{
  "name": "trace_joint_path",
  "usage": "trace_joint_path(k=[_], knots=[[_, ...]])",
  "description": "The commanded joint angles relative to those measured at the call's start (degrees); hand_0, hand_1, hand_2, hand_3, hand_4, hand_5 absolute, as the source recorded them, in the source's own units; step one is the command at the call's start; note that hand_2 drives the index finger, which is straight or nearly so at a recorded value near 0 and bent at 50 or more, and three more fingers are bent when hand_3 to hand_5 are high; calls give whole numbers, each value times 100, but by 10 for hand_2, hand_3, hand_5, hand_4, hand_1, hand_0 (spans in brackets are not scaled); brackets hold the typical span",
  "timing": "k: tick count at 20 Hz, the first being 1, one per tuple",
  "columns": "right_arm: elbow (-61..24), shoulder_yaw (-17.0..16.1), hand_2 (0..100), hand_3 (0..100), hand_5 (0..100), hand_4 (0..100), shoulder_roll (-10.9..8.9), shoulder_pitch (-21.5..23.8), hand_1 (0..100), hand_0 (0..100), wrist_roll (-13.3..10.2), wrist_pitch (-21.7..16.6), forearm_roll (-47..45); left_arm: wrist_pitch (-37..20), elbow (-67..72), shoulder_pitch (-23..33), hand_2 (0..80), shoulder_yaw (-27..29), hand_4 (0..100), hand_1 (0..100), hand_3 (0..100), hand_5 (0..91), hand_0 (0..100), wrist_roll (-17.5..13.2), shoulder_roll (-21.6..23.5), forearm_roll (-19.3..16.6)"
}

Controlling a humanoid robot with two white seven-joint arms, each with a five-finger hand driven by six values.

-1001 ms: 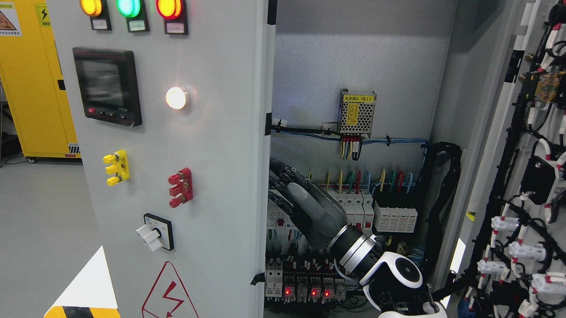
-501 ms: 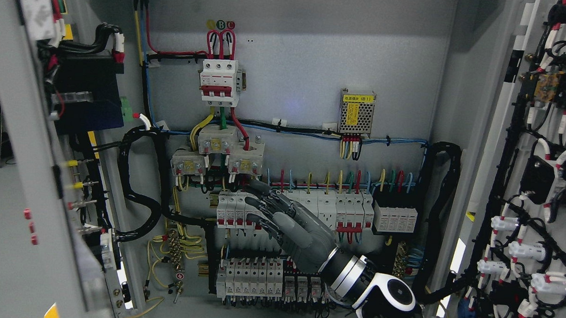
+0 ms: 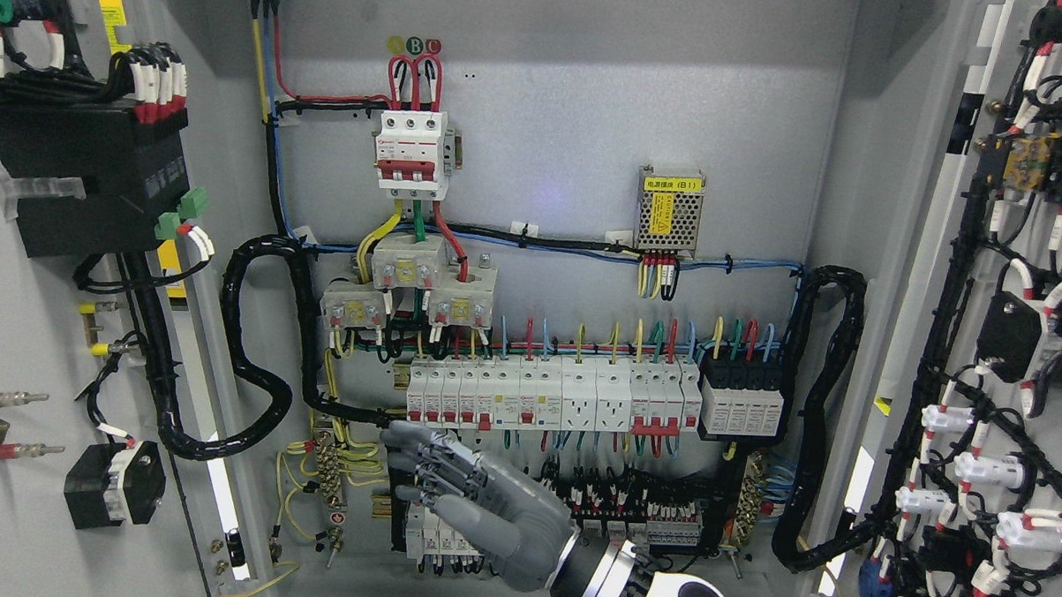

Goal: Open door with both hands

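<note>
The left door (image 3: 27, 316) of the grey electrical cabinet (image 3: 591, 106) stands swung wide open at the picture's left, its wired inner side facing me. The right door (image 3: 940, 216) also stands open at the far right, showing its black cables and white connectors. My right hand (image 3: 423, 471) reaches in from the bottom edge, right of the middle. Its grey fingers (image 3: 441, 459) are stretched out and point left, low in front of the terminal rows. They hold nothing and touch neither door. No left arm shows.
Inside the cabinet a row of white breakers (image 3: 581, 393) runs across the middle, with a red three-pole breaker (image 3: 411, 153) above and a small metal power supply (image 3: 668, 210) to its right. Thick black cable looms (image 3: 254, 377) hang at both sides.
The left door has swung from covering the cabinet's left half to fully open. My right hand has dropped down and to the left, away from the door's edge.
</note>
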Motion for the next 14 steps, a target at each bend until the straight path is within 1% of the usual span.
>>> trace_joint_path(k=[1,2,3,5,8,12,14], knots=[[-558,1296,40,0,0,0,-53,509,500,0,-53,-9,10,15,-3254,803,0,0,0,556,0,0,120,-101,237,-5],[-558,1428,40,0,0,0,-61,570,500,0,-53,-9,10,41,-3678,830,0,0,0,556,0,0,120,-119,316,-13],[-558,1525,40,0,0,0,-61,606,500,0,-62,-9,10,42,-3743,778,0,9,0,556,0,0,120,-119,343,-13],[-558,1639,40,0,0,0,-9,685,500,0,-62,0,10,50,-3630,743,0,18,0,556,0,0,120,-128,370,-13],[-558,1955,40,0,0,0,44,729,500,0,-62,8,10,33,-3034,752,0,27,0,556,0,0,120,-128,405,-13],[-558,2000,40,0,0,0,184,729,500,0,-62,17,10,15,-2549,743,0,35,0,556,0,0,120,-128,361,-5],[-558,2114,40,0,0,0,246,703,500,0,-71,17,2,33,-2129,743,0,35,0,556,0,0,120,-128,309,-5]])
